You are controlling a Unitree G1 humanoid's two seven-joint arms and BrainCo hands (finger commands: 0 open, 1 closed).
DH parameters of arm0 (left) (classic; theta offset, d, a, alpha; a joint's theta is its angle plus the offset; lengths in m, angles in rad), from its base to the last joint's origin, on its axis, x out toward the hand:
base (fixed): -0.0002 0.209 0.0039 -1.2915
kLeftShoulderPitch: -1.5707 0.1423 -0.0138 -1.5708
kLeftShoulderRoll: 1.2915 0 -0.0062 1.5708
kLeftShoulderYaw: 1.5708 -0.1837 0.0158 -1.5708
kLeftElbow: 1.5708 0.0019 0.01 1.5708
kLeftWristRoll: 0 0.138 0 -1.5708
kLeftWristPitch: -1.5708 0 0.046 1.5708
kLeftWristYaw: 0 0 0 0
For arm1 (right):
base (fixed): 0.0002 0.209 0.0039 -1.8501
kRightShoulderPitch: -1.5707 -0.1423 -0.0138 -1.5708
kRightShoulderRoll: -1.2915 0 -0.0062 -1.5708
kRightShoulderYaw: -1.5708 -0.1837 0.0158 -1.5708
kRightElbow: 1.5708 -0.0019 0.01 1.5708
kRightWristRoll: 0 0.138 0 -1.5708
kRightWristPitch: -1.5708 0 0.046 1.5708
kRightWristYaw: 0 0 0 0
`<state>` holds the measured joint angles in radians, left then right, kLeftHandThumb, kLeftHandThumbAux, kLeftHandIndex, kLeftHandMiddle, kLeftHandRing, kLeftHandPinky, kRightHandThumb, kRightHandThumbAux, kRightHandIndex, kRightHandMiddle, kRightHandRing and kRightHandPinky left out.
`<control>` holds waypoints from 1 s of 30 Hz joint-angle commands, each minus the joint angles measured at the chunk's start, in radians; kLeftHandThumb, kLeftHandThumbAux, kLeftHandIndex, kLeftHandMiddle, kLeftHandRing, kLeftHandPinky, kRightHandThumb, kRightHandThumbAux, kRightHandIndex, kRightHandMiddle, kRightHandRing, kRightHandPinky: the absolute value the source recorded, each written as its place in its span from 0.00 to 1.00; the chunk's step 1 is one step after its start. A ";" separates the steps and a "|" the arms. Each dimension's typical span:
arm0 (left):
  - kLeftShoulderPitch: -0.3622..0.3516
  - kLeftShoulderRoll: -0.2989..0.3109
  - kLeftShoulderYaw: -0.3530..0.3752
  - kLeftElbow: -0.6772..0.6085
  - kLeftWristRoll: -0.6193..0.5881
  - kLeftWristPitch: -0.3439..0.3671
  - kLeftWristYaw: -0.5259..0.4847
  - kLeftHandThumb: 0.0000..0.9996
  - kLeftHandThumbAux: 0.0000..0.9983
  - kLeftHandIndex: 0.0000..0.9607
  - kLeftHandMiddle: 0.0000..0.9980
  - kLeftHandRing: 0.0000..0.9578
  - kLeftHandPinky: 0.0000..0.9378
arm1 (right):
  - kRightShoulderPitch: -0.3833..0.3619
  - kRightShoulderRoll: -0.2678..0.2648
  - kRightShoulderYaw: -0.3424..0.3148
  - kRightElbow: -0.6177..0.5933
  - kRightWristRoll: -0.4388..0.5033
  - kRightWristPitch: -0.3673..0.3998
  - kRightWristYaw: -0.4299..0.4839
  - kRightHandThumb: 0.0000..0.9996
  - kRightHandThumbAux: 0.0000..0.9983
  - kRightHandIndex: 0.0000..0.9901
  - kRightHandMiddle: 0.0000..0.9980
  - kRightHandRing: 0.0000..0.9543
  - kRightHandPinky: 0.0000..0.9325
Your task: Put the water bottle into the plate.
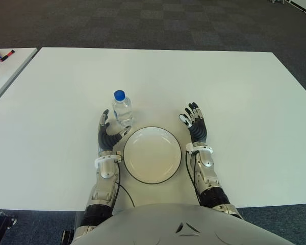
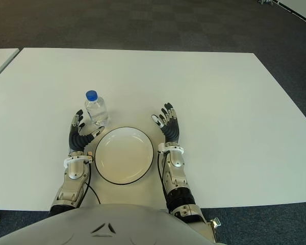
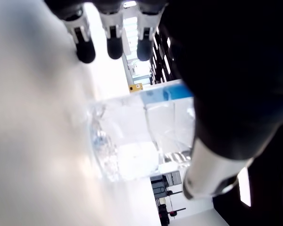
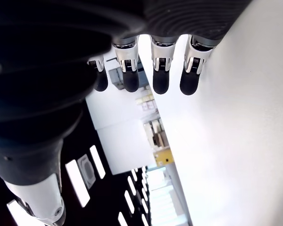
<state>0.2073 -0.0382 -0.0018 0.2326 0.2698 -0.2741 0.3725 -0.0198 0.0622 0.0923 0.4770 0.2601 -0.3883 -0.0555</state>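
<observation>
- Left eye view: small clear plastic water bottle with a blue cap (image 1: 122,107) standing upright on the wide white table (image 1: 245,102), just beyond the far-left rim of the round white plate with a thin dark edge (image 1: 152,154) and outside it. Left hand (image 1: 108,133) just left of the plate, fingers spread and loose, thumb reaching toward the foot of the bottle, nothing grasped; contact with the bottle impossible to judge from here. Right hand (image 1: 195,122) at the plate's far-right side, fingers extended and relaxed, holding nothing. Plate bare inside. Second white table (image 1: 5,76) at the far left edge, carrying small coloured items too small to identify. Dark checkered carpet (image 1: 143,20) beyond.
- Right eye view: same layout, bottle (image 2: 96,108) upright between the left hand (image 2: 80,135) and the plate's (image 2: 123,155) far rim; right hand (image 2: 167,122) apart from the plate's edge, palm turned inward.
- Left wrist view: bottle (image 3: 132,136) close up and blurred, blue label visible, lying in the open space between three dark fingertips (image 3: 114,47) and the thumb (image 3: 212,174); fingers uncurled, not closed around it.
- Right wrist view: four dark fingertips (image 4: 160,80) held straight beside the white tabletop (image 4: 236,141), thumb (image 4: 35,193) apart, nothing between them.
</observation>
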 commanded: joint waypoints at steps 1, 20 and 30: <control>-0.006 0.008 0.014 0.003 0.018 0.029 0.027 0.00 0.86 0.11 0.09 0.08 0.09 | 0.014 0.113 -0.001 0.037 -0.003 0.048 -0.013 0.09 0.77 0.07 0.09 0.08 0.12; -0.020 0.040 0.027 0.015 0.051 0.079 0.042 0.00 0.84 0.11 0.09 0.07 0.06 | 0.011 0.107 -0.002 0.047 -0.017 0.042 -0.011 0.08 0.77 0.06 0.09 0.08 0.11; -0.019 0.051 0.031 0.002 0.045 0.092 0.028 0.00 0.83 0.11 0.09 0.06 0.05 | 0.012 0.107 -0.004 0.047 -0.018 0.040 -0.006 0.07 0.77 0.06 0.09 0.08 0.12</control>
<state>0.1818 0.0033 0.0225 0.2321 0.3150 -0.2051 0.4019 -0.0220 0.0618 0.0940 0.4820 0.2405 -0.3887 -0.0548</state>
